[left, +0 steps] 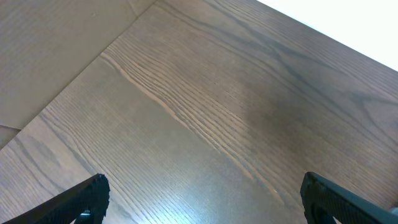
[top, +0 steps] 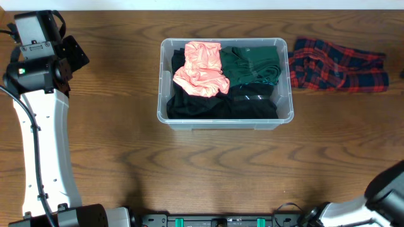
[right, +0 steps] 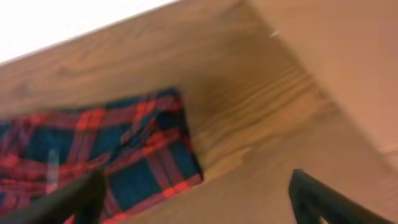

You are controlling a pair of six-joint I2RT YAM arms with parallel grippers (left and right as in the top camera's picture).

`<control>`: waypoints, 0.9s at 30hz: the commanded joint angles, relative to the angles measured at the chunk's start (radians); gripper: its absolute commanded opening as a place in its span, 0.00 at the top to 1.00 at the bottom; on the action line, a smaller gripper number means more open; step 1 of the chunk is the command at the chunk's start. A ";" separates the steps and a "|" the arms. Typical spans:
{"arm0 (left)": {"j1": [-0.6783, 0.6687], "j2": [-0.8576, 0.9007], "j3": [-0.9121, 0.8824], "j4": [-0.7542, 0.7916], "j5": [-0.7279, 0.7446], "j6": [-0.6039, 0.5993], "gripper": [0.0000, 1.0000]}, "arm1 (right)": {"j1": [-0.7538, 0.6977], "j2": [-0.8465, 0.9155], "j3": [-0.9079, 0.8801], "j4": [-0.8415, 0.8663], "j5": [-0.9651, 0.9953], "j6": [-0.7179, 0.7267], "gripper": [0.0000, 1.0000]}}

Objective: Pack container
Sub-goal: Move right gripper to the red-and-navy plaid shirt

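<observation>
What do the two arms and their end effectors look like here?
The left arm is a long white link with black joints, a small green light and a black cable running along it. The right arm shows a white shell and a dark joint. The left end effector and right end effector have matte black fingers.

A crumpled red-and-blue plaid cloth [top: 338, 72] lies flat on the wooden table [top: 208, 170], toward its far right edge. Left of it, a pink garment [top: 201, 68], a green garment [top: 249, 66] and a black garment [top: 218, 104] sit bunched together, touching.
</observation>
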 commanded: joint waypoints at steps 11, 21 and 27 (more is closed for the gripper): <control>0.003 0.001 -0.001 0.000 -0.013 0.001 0.02 | -0.014 0.264 -0.006 0.172 -0.386 -0.093 0.01; 0.003 0.001 -0.001 0.000 -0.013 0.001 0.02 | -0.013 0.362 -0.006 0.250 -0.336 -0.038 0.01; 0.003 0.001 -0.001 0.000 -0.013 0.001 0.02 | -0.013 0.412 -0.006 0.267 -0.264 -0.002 0.01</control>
